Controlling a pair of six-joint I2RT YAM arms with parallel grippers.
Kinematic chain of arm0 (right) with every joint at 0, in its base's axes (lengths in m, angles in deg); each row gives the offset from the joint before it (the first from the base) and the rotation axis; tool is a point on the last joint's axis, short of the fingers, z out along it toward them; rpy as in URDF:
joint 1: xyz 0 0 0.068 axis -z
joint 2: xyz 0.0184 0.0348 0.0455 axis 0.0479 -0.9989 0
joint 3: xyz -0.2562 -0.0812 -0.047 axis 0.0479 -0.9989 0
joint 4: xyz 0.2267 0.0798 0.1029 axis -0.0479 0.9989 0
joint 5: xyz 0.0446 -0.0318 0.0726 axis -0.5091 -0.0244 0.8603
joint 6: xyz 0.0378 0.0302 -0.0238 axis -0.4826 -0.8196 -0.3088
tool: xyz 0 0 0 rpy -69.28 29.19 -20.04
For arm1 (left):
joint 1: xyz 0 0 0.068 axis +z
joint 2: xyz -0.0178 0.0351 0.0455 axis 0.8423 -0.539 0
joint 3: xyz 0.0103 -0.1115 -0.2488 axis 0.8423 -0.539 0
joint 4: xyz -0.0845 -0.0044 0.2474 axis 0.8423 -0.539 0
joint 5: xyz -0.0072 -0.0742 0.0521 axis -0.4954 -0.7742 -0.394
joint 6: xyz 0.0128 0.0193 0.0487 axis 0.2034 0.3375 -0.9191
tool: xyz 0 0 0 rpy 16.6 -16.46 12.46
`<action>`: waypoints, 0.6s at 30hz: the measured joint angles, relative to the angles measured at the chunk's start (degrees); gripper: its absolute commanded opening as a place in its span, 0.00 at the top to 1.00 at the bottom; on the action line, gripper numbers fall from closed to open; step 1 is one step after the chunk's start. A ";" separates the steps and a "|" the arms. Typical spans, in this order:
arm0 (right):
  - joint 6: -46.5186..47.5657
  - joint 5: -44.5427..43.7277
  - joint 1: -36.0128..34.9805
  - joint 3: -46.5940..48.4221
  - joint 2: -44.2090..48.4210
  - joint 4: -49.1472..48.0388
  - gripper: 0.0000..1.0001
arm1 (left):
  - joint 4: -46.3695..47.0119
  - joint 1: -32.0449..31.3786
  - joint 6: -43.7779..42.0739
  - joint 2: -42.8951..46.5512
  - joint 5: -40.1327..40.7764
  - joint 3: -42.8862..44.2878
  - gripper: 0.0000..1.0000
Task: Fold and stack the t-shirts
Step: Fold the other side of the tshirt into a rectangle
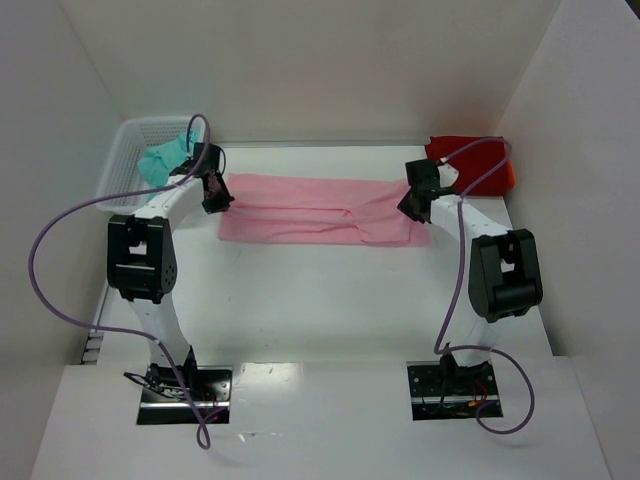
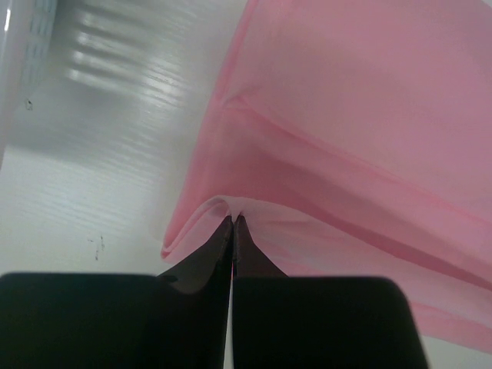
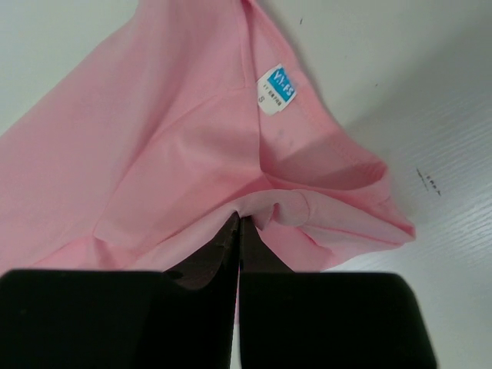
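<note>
One pink t-shirt (image 1: 320, 212), one red t-shirt (image 1: 482, 162), one teal t-shirt (image 1: 160, 160), one basket (image 1: 117, 168)

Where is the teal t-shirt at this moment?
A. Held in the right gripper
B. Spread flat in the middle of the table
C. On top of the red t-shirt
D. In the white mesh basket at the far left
D: the teal t-shirt sits bunched in the white mesh basket at the far left of the top view.
</note>
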 measured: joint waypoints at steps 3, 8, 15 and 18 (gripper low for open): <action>0.50 0.04 1.33 0.55 -0.28 -0.11 0.98 | 0.15 0.42 -0.17 -1.62 0.28 1.14 1.00; 1.55 0.76 2.16 1.55 -0.33 -1.40 0.97 | 0.26 1.51 -0.24 -1.90 0.59 2.05 1.00; 2.78 1.99 2.16 3.85 -3.56 -2.86 0.93 | 1.18 2.32 -0.50 -5.27 0.57 5.81 1.00; 3.21 2.34 2.16 4.17 -6.01 -3.43 0.90 | 1.36 2.58 -0.57 -6.23 0.57 6.16 1.00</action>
